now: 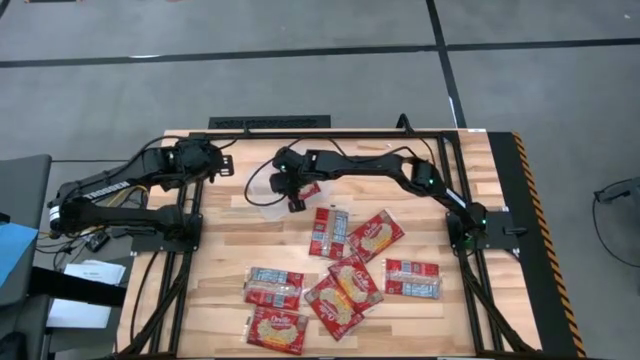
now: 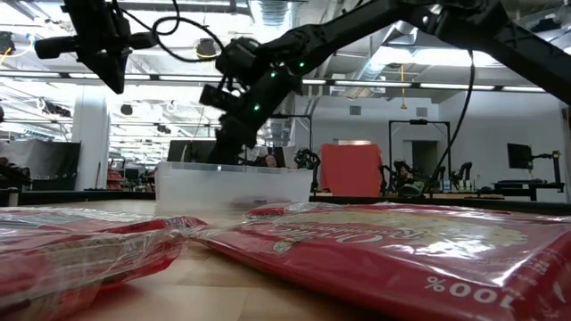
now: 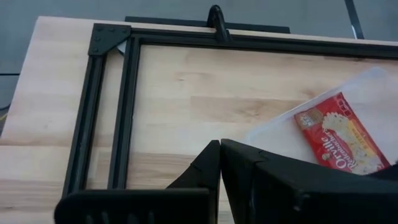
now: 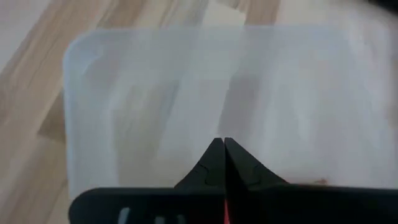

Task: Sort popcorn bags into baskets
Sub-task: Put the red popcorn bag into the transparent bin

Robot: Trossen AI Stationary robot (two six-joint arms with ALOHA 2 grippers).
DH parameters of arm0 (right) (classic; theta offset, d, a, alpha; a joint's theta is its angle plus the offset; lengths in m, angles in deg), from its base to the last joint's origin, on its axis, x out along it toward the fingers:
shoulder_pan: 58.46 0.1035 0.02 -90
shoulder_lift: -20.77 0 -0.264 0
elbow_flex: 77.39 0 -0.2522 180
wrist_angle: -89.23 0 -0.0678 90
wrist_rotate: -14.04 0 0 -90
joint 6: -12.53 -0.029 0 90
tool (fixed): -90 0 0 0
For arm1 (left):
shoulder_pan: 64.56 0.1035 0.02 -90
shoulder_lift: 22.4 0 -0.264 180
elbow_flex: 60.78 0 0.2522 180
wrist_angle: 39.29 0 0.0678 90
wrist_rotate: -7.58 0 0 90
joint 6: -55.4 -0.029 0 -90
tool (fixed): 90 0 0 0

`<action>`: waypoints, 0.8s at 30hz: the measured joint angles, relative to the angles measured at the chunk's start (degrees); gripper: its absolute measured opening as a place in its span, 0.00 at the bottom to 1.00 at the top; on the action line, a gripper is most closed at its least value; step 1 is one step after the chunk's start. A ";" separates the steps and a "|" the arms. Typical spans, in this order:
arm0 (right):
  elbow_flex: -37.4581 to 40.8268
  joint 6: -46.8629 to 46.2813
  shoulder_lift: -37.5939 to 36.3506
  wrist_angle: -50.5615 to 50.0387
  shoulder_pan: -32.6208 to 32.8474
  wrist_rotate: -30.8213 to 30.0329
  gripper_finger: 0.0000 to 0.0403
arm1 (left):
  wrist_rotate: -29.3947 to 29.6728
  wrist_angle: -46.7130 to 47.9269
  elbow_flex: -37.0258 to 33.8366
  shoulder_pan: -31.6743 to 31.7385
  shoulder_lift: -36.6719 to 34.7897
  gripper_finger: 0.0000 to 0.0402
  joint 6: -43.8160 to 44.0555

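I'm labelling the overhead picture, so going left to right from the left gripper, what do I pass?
Left gripper → clear tray, with the right gripper above it gripping a packet → upright pale-panel packet → tilted popcorn-face packet → level pale-panel packet.

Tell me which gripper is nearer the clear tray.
Right. The right gripper is directly over the clear tray, fingers closed on a red popcorn bag. The left gripper waits off to the tray's side near the table's far-left corner, also closed.

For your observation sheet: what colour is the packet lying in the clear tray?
Red, with a yellowish popcorn picture: the packet in the tray shows best in the left wrist view.
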 joint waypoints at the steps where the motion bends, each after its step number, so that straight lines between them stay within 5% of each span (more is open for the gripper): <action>1: -0.08 0.12 0.08 -1.95 -0.05 -0.12 0.02 | 0.07 0.24 0.00 0.00 0.00 0.00 0.25; 24: 0.15 0.44 2.65 -4.83 -2.89 -2.16 0.04 | 0.55 1.28 0.00 0.00 0.00 0.00 0.69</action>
